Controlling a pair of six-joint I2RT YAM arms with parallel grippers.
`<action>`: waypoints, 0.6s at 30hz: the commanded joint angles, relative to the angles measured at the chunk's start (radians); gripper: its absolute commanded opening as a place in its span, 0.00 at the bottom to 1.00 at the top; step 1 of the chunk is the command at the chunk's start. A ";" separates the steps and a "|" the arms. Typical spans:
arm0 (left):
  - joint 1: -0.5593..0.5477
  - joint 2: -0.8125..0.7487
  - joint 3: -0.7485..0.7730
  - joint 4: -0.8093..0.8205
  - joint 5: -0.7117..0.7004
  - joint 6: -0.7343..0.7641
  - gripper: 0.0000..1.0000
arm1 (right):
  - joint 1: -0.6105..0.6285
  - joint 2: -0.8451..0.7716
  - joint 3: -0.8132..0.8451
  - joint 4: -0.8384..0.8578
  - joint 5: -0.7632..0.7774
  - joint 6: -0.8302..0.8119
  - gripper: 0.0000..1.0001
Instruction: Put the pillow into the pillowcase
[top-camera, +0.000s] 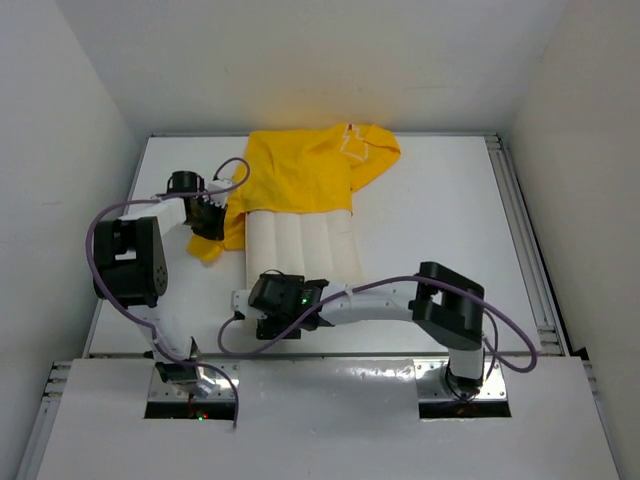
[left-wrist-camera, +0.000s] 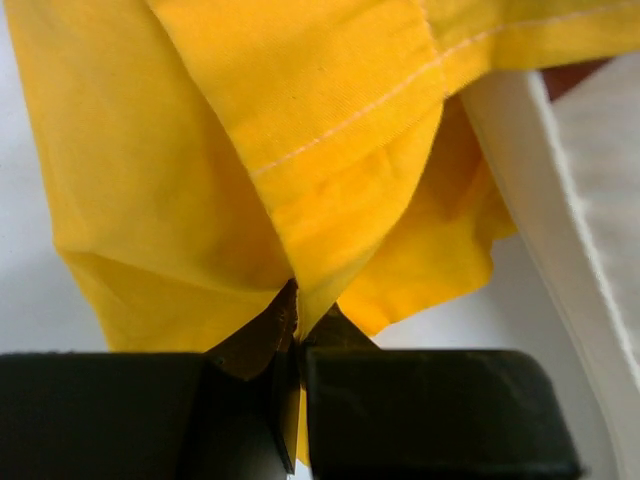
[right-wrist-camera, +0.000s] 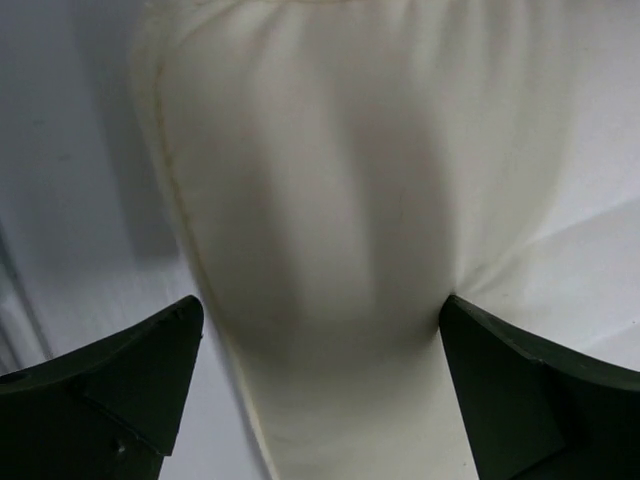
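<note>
The yellow pillowcase (top-camera: 310, 170) lies crumpled at the back of the table, and its near hem covers the far end of the cream pillow (top-camera: 300, 245). My left gripper (top-camera: 207, 218) sits at the pillowcase's left corner. In the left wrist view this gripper (left-wrist-camera: 297, 335) is shut on a fold of the yellow pillowcase (left-wrist-camera: 250, 150), with the pillow (left-wrist-camera: 590, 200) to its right. My right gripper (top-camera: 285, 295) is at the pillow's near end. In the right wrist view it (right-wrist-camera: 320, 330) stands open and straddles a ridge of the pillow (right-wrist-camera: 330, 180). Its right finger (right-wrist-camera: 500, 390) touches the pillow.
The white table (top-camera: 440, 220) is boxed in by white walls on the left, back and right. A metal rail (top-camera: 525, 250) runs along its right edge. The left arm's cable (top-camera: 100, 225) loops over the left side.
</note>
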 joint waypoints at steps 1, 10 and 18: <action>0.005 -0.061 -0.010 -0.037 0.041 0.018 0.00 | 0.001 0.094 0.037 0.062 0.135 0.004 0.99; -0.001 -0.136 -0.045 -0.107 0.108 0.050 0.00 | -0.158 0.217 0.261 0.058 0.105 0.168 0.00; -0.065 -0.197 0.059 -0.352 0.315 0.191 0.00 | -0.338 0.012 0.300 0.407 0.091 0.437 0.00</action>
